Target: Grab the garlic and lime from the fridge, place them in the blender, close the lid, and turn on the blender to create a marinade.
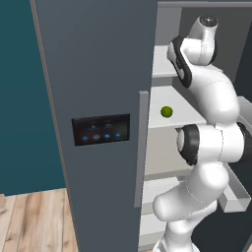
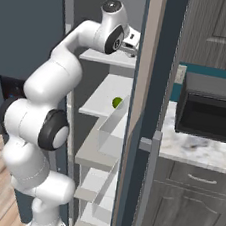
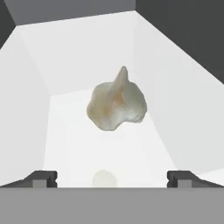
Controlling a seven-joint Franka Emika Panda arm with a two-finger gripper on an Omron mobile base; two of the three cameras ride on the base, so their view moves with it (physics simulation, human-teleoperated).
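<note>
Gripper (image 3: 112,179) spread wide, garlic (image 3: 116,103) ahead, centred

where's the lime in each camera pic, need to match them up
Left base view: the lime lies right of centre on a pale fridge shelf, just right of the door edge.
Right base view: the lime lies near centre on that same shelf.
Hand view: not in it; a garlic bulb lies ahead.
Shared landmark: the shelf.
</note>
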